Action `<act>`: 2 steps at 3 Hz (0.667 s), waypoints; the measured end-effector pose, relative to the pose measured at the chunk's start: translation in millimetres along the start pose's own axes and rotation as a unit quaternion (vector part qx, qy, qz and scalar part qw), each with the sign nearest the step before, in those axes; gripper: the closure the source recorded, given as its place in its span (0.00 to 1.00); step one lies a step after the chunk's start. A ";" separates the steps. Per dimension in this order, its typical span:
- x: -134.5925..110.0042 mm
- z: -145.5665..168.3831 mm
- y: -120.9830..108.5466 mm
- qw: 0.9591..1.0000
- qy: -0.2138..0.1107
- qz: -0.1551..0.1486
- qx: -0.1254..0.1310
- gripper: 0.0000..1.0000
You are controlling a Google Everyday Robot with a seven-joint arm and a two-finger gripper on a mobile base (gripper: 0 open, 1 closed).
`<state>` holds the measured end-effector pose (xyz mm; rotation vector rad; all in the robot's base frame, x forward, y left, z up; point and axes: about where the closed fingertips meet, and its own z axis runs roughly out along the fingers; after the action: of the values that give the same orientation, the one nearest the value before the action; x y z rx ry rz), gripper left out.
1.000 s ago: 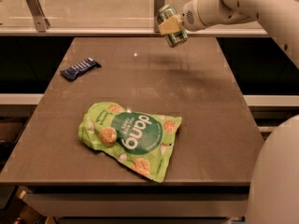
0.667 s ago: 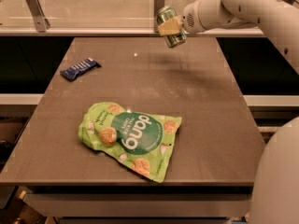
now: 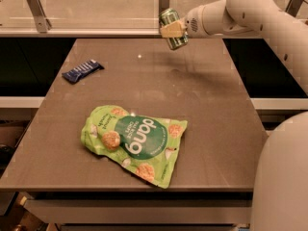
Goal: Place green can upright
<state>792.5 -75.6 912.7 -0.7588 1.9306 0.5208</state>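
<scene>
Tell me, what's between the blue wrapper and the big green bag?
Just bare tabletop between the blue wrapper and snack bag, in the camera view. The gripper holds the green can above the far edge.

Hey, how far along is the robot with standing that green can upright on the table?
Done: the green can is off the table and clamped in the gripper, so the pickup looks complete. In hand: the gripper holds it in the air over the table's far side, slightly tilted. Left: lower it onto bare tabletop, away from the snack bag and blue wrapper, stand it upright and let go.
</scene>
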 end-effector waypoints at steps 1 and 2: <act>5.5 7.6 -2.2 1.000 -0.009 0.000 -0.012 1.00; 13.8 12.3 -4.9 0.999 -0.028 0.001 -0.023 1.00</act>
<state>798.9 -75.3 894.7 -0.7646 1.8733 0.5836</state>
